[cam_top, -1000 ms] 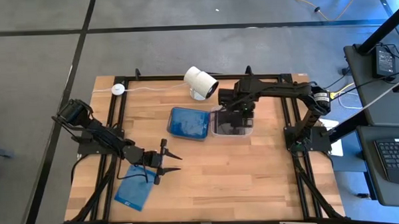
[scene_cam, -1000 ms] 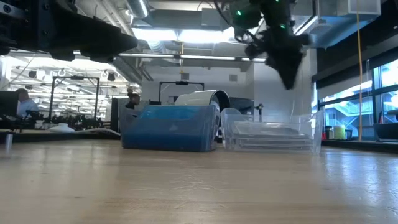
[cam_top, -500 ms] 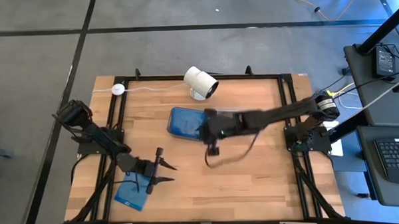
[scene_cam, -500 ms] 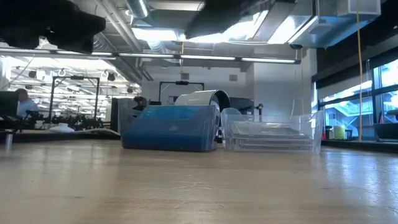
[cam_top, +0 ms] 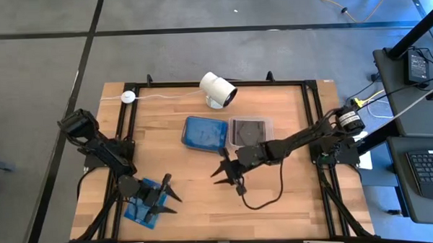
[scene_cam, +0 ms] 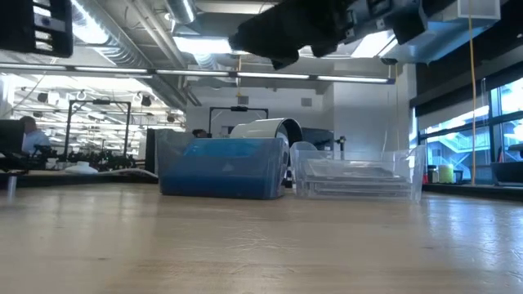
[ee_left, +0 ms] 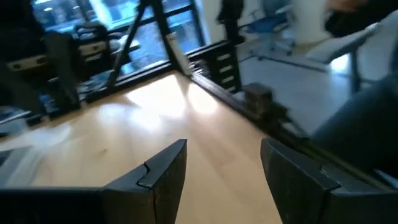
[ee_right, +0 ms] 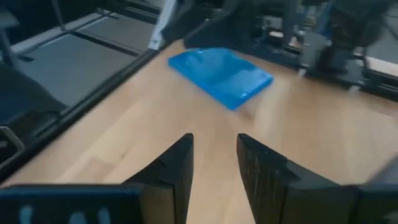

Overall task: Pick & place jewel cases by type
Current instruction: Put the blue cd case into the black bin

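One translucent blue jewel case [cam_top: 142, 213] lies flat near the table's near-left corner; it also shows in the right wrist view as the blue case [ee_right: 221, 75]. My left gripper [cam_top: 171, 190] hovers open at the case's right edge, its wrist above the case; in the left wrist view the left gripper [ee_left: 222, 146] looks onto bare wood. My right gripper [cam_top: 220, 173] is open over the table's middle and points toward the blue case, with a wide stretch of wood between them [ee_right: 214, 138]. Dark cases lie in the clear tub [cam_top: 249, 130].
A blue tub [cam_top: 205, 133] and the clear tub [scene_cam: 356, 175] stand side by side at the table's far middle, with a white cylindrical camera [cam_top: 217, 89] behind them. Black frame rails run along the table's edges. A cable loops below my right gripper. People sit in the room beyond.
My right gripper has left its place above the clear tub and swung quickly toward the near and left side, ending over the table's middle. My left gripper has moved a little toward the near-left, over the blue jewel case. The case has stayed put.
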Tool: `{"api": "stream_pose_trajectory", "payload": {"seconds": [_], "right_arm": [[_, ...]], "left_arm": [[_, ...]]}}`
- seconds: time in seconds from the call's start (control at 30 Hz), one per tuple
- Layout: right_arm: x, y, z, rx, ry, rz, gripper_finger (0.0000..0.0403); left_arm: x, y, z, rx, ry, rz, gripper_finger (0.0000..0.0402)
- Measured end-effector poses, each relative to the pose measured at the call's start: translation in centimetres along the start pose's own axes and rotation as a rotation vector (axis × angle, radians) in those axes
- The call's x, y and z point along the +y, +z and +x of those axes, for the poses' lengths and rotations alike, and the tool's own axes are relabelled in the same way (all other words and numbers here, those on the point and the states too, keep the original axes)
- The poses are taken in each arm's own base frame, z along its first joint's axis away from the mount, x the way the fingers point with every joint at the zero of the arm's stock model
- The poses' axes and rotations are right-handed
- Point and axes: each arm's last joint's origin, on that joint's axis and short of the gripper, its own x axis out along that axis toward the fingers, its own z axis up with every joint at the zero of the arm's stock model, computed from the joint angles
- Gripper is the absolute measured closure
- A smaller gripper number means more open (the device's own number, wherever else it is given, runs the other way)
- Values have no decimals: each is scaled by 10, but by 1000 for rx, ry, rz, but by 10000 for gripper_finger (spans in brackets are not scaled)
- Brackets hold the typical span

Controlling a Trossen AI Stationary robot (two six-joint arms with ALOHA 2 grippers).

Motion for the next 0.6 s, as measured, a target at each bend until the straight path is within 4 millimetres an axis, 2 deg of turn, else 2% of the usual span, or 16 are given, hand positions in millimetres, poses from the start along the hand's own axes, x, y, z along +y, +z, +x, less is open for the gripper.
{"api": "stream_pose_trajectory", "payload": {"seconds": [0.07, 0.2, 0.27, 0.4, 0.6], "right_arm": [[3, 0, 0, -4, 17, -2, 275], [3, 2, 0, -22, 15, -6, 275], [2, 2, 0, -21, 11, -5, 276], [1, 2, 0, -14, -28, -5, 276], [0, 2, 0, -7, -67, -6, 276]], "left_arm": [[-2, 2, -1, -14, -10, -34, 197], [0, 1, -1, 0, 56, -274, 199], [0, -1, -2, 57, 21, -321, 200], [-3, 6, 0, 282, -46, -414, 198], [5, 36, -4, 814, 36, -445, 201]]}}
